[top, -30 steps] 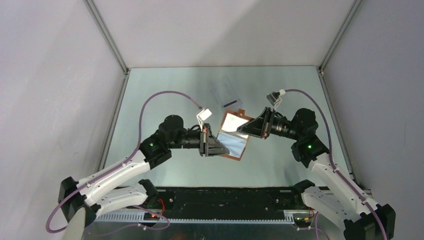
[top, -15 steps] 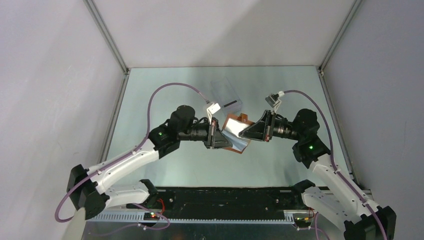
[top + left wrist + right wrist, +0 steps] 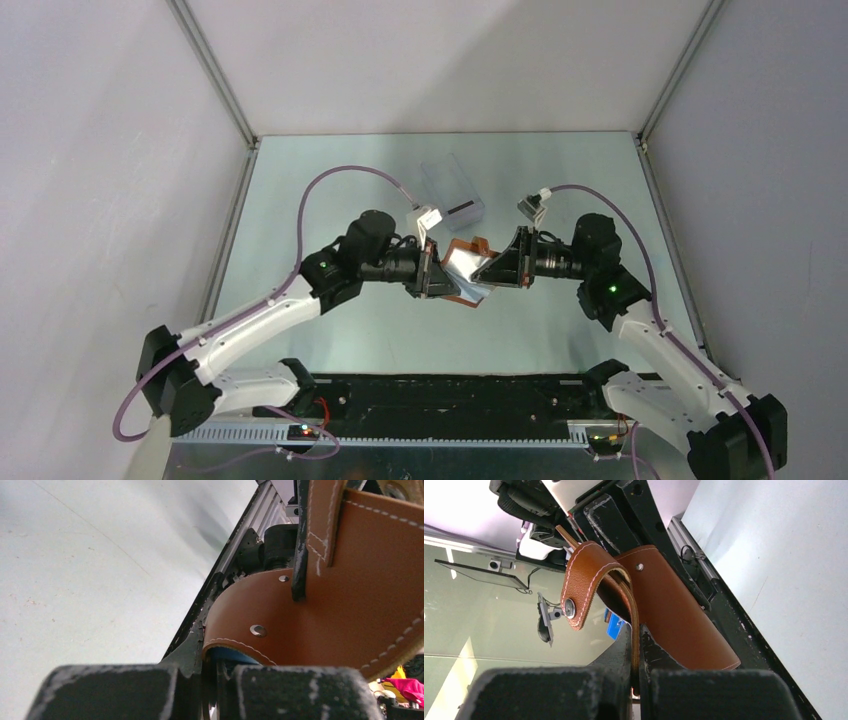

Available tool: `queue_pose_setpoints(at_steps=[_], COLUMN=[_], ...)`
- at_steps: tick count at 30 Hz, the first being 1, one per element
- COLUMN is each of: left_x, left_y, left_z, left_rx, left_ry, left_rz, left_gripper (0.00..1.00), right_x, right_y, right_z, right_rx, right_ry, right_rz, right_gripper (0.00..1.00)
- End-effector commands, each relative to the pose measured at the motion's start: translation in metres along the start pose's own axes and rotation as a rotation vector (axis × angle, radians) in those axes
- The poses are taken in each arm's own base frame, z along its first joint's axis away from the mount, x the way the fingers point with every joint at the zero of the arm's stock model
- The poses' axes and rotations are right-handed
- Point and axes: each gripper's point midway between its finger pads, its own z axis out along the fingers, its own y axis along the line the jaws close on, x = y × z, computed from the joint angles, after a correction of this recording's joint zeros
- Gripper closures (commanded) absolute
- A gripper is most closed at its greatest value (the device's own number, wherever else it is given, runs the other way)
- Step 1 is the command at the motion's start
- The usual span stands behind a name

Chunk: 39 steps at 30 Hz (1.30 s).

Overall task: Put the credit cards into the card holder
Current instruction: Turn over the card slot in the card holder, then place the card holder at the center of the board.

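Observation:
The tan-brown card holder (image 3: 468, 266) is held off the table between both grippers, partly folded, with its pale inner side up. My left gripper (image 3: 447, 281) is shut on its left edge, and the left wrist view shows brown leather (image 3: 350, 600) with blue lining clamped in the gripper (image 3: 214, 692). My right gripper (image 3: 489, 270) is shut on the opposite edge, and the right wrist view shows the leather (image 3: 669, 615) pinched in the gripper (image 3: 636, 677), with the snap tab (image 3: 576, 592) curling over. A clear plastic box with a dark stripe lies on the table behind the holder.
Grey walls and metal rails enclose the pale green table (image 3: 330, 180) on three sides. The arms' black base plate (image 3: 450, 395) runs along the near edge. Purple cables arc above both arms.
Both grippers have closed in toward each other. The holder, held more open a second ago, is now bent into a partial fold, and the left arm has swung right.

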Motion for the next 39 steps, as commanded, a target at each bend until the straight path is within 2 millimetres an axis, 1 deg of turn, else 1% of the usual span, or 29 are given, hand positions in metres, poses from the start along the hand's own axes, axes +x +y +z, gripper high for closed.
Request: queue_pose_setpoints(at_steps=[1, 4, 5, 6, 7, 8, 9, 10, 11, 12, 13, 15, 16, 17, 18, 19, 20, 21, 22, 23, 24, 25, 26, 27, 30, 34, 35, 37, 39], left_x=[-0.076, -0.073, -0.069, -0.066, -0.058, -0.056, -0.049, -0.049, -0.044, -0.046, -0.043, -0.045, -0.046, -0.047, -0.049, -0.05, -0.051, -0.051, -0.052, -0.052, -0.052, -0.052, -0.052, -0.051, -0.05, -0.049, -0.049, -0.047, -0.047], left_y=[-0.016, -0.018, -0.014, -0.013, -0.011, -0.008, -0.004, 0.0, 0.008, 0.01, 0.015, 0.02, 0.021, 0.022, 0.022, 0.022, 0.022, 0.022, 0.021, 0.02, 0.018, 0.017, 0.015, 0.015, 0.012, 0.012, 0.011, 0.012, 0.013], left_z=[-0.033, -0.041, -0.041, -0.044, -0.043, -0.046, -0.045, -0.049, -0.049, -0.055, -0.055, -0.062, -0.065, -0.067, -0.07, -0.071, -0.072, -0.072, -0.072, -0.072, -0.072, -0.072, -0.072, -0.071, -0.071, -0.073, -0.074, -0.075, -0.076], left_rx=[-0.03, -0.029, -0.036, -0.037, -0.023, -0.023, -0.022, -0.03, -0.048, -0.057, -0.074, -0.095, -0.101, -0.105, -0.107, -0.105, -0.105, -0.101, -0.098, -0.093, -0.084, -0.08, -0.069, -0.066, -0.051, -0.054, -0.054, -0.058, -0.062], left_ry=[-0.301, -0.321, -0.315, -0.308, -0.283, -0.285, -0.269, -0.281, -0.282, -0.302, -0.307, -0.337, -0.35, -0.359, -0.369, -0.372, -0.376, -0.372, -0.373, -0.37, -0.365, -0.362, -0.356, -0.35, -0.342, -0.35, -0.354, -0.357, -0.363], left_rz=[0.132, 0.136, 0.122, 0.112, 0.092, 0.079, 0.047, 0.032, 0.009, 0.005, -0.009, -0.014, -0.014, -0.015, -0.014, -0.014, -0.013, -0.013, -0.014, -0.015, -0.015, -0.017, -0.016, -0.018, -0.013, -0.005, -0.004, -0.005, -0.006], left_gripper=[0.97, 0.8, 0.65, 0.58, 0.48, 0.44, 0.28, 0.15, 0.1, 0.05, 0.02, 0.01, 0.01, 0.0, 0.0, 0.0, 0.0, 0.0, 0.0, 0.0, 0.0, 0.0, 0.0, 0.0, 0.0, 0.0, 0.0, 0.0, 0.0], right_x=[0.036, 0.022, 0.014, 0.01, 0.002, -0.003, -0.009, -0.014, -0.018, -0.023, -0.026, -0.03, -0.033, -0.033, -0.04, -0.035, -0.042, -0.036, -0.045, -0.036, -0.045, -0.039, -0.043, -0.039, -0.037, -0.026, -0.024, -0.01, 0.0], right_y=[-0.003, -0.004, -0.007, -0.008, -0.011, -0.015, -0.02, -0.024, -0.035, -0.041, -0.054, -0.075, -0.082, -0.096, -0.101, -0.115, -0.118, -0.133, -0.133, -0.148, -0.146, -0.158, -0.161, -0.169, -0.185, -0.204, -0.205, -0.22, -0.226], right_z=[-0.006, -0.006, -0.008, -0.009, -0.01, -0.012, -0.014, -0.017, -0.019, -0.022, -0.026, -0.033, -0.037, -0.04, -0.044, -0.047, -0.051, -0.054, -0.057, -0.059, -0.063, -0.065, -0.069, -0.071, -0.08, -0.091, -0.093, -0.103, -0.11], right_rx=[-0.005, 0.013, 0.029, 0.038, 0.059, 0.075, 0.104, 0.127, 0.178, 0.207, 0.272, 0.347, 0.364, 0.398, 0.41, 0.433, 0.434, 0.455, 0.436, 0.455, 0.43, 0.444, 0.443, 0.453, 0.487, 0.564, 0.576, 0.669, 0.718], right_ry=[0.174, 0.098, 0.055, 0.032, -0.014, -0.043, -0.081, -0.111, -0.15, -0.18, -0.221, -0.281, -0.313, -0.348, -0.409, -0.43, -0.498, -0.519, -0.584, -0.596, -0.657, -0.67, -0.714, -0.729, -0.795, -0.84, -0.849, -0.862, -0.876], right_rz=[0.127, 0.103, 0.096, 0.091, 0.085, 0.078, 0.077, 0.074, 0.098, 0.104, 0.141, 0.191, 0.215, 0.238, 0.249, 0.279, 0.299, 0.332, 0.333, 0.367, 0.355, 0.377, 0.381, 0.405, 0.438, 0.518, 0.534, 0.614, 0.677], right_gripper=[1.0, 1.0, 1.0, 1.0, 1.0, 1.0, 1.0, 1.0, 1.0, 1.0, 1.0, 1.0, 1.0, 1.0, 1.0, 1.0, 1.0, 1.0, 1.0, 1.0, 1.0, 1.0, 1.0, 1.0, 1.0, 1.0, 1.0, 0.96, 0.86])
